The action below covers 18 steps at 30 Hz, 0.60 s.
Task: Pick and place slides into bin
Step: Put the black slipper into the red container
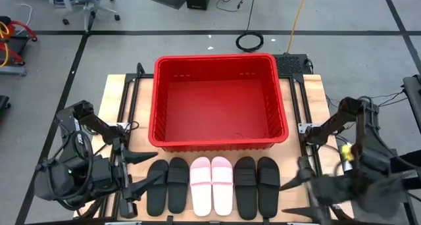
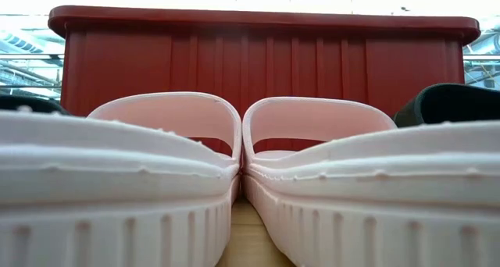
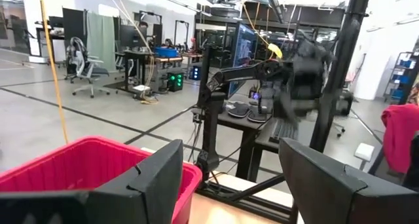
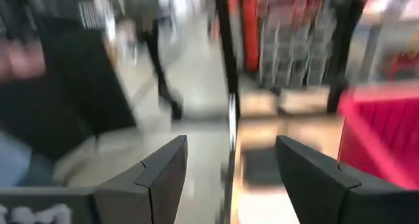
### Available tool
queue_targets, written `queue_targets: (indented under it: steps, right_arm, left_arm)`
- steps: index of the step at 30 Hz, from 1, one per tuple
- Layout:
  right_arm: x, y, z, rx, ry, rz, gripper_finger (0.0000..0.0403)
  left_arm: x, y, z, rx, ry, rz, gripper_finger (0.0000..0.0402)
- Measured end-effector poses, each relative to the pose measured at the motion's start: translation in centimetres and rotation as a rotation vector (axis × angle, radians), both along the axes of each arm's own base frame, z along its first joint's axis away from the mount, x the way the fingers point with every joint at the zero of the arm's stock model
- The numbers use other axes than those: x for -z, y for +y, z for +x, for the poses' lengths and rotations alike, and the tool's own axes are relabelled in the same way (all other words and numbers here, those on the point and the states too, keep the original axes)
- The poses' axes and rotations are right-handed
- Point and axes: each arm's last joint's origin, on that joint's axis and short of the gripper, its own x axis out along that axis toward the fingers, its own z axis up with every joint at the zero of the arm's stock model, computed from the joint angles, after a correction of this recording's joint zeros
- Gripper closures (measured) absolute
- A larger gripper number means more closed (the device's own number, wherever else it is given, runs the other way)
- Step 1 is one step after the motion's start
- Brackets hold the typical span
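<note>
The big red plastic bin [image 1: 219, 101] with tall ribbed walls sits in the middle of the light wooden counter [image 1: 120, 100], toward the far edge; nothing lies inside it, so the whole red floor is free; bare wood shows as a strip on each side of the bin

Six slides lie in a neat row just in front of the bin's near wall, toes pointing at it; from the left arm's side come two black slides [image 1: 168, 184], then two pale pink slides [image 1: 211, 184], then two more black slides [image 1: 256, 184]; each pair lies side by side, touching or almost touching; the heels reach close to the near edge of the counter; from the low view the pink pair fills the front, with the red wall right behind

The left end effector [image 1: 150, 169] hangs high over the near left corner of the counter, well above the level of the outer black slide; its two dark fingers [image 3: 157, 178] stand well apart and hold nothing

The right end effector [image 1: 299, 185] hangs over the near right corner, well above the level of the last black slide, not touching it; its fingers [image 4: 163, 168] are apart too, with nothing between them
</note>
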Motion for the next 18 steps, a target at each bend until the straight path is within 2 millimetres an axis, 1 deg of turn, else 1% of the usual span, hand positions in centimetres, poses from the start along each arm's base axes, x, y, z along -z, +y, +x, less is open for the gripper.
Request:
queue_targets:
  steps: [4,7,9,11,13,18]
  right_arm:
    - [3.5,-1.1,1.7,-0.061,0.358,-0.025,0.0179]
    - [5.8,-1.8,2.5,-0.052,0.596,-0.086,0.0179]
    - [7.3,-1.8,3.0,-0.031,0.725,-0.137,0.0179]
    - [8.5,-1.9,3.3,-0.016,0.801,-0.178,0.0179]
    - [9.7,-1.9,3.7,0.01,0.838,-0.218,0.018]
    - [14.4,-1.0,4.5,0.044,0.944,-0.301,0.019]
  left_arm:
    - [0.0,0.0,0.0,0.0,0.001,0.003,0.0147]
    - [0.0,0.0,0.0,-0.002,0.005,0.012,0.0147]
    - [0.0,0.0,0.0,-0.017,0.016,0.032,0.0147]
    - [0.0,0.1,0.0,-0.037,0.028,0.046,0.0147]
    - [0.1,0.1,0.0,-0.045,0.035,0.058,0.0147]
    - [0.1,0.1,0.0,-0.053,0.046,0.082,0.0147]
